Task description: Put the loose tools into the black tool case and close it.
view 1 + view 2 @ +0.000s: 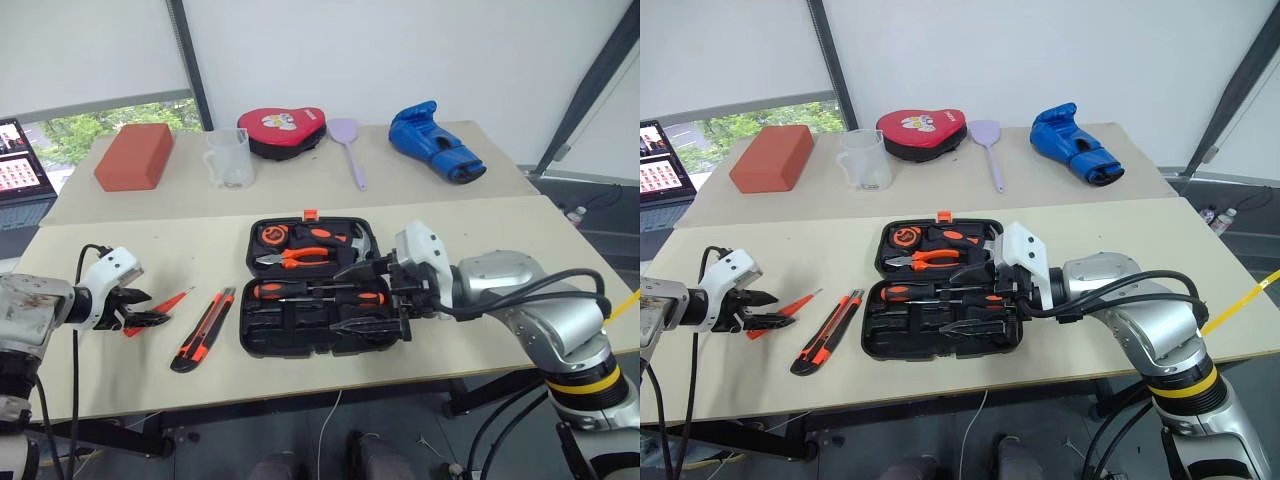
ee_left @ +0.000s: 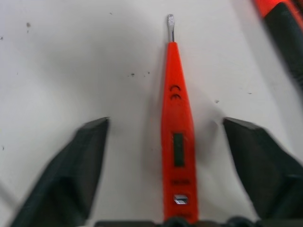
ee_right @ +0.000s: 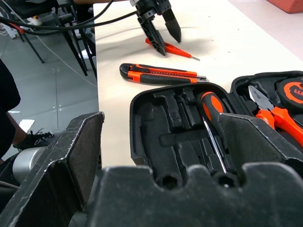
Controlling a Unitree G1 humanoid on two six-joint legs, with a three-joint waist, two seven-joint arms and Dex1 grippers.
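Left eye view showed the table (image 1: 120, 250) carrying everything we had to deal with, so we took it from the biggest thing down. Our black tool case (image 1: 315, 290) lay open and flat near the front edge, its lid folded away from us, which left the moulded slots facing up for loading. Pliers (image 1: 295, 257) and a hammer (image 1: 350, 238) already sat in the far half, and a screwdriver (image 1: 320, 292) lay in the near half.

Our right gripper (image 1: 378, 297) hung over the case's right side with its fingers spread wide and nothing between them; we judged it was waiting there to steady the case or to close the lid later.

Beside the case on its left lay the utility knife (image 1: 203, 328), loose on the table.

Further left lay the slim tester screwdriver (image 2: 176, 132), flat on the table. Our left gripper (image 1: 140, 312) was lowered over its handle end, one finger on each side and apart from it, not yet clamped. We judged that straddle to be the line-up for picking the tester up by its body.
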